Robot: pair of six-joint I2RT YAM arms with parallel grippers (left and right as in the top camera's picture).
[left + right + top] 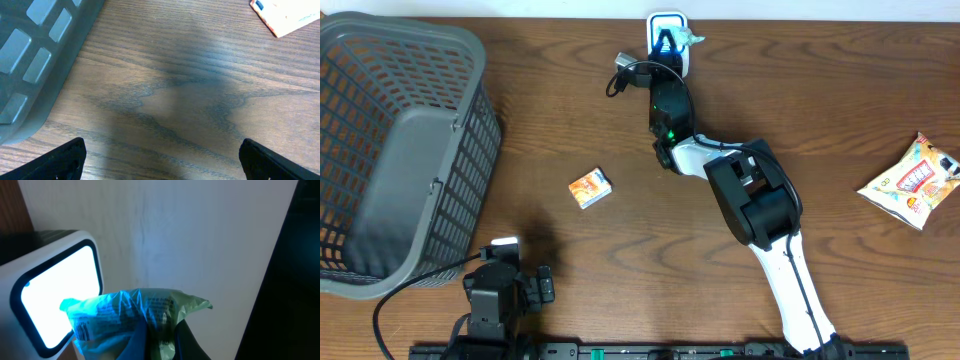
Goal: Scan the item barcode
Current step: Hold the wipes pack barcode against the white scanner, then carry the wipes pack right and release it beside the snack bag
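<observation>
Beside the right fingers [195,347], clamped on a crinkled green plastic packet [145,310], the white rounded scanner [55,295] glows just leftward; the left fingers [65,160] rest apart, well away.

One basket [480,130], one scanner [658,20], two packets [912,182] [140,310], one box [590,187]

Wood-grain bench [570,110] | grey basket [470,150] 9 o'clock | small orange box [590,187] centre | snack packet [912,182] 3 o'clock | scanner [658,18] 12 o'clock
</observation>
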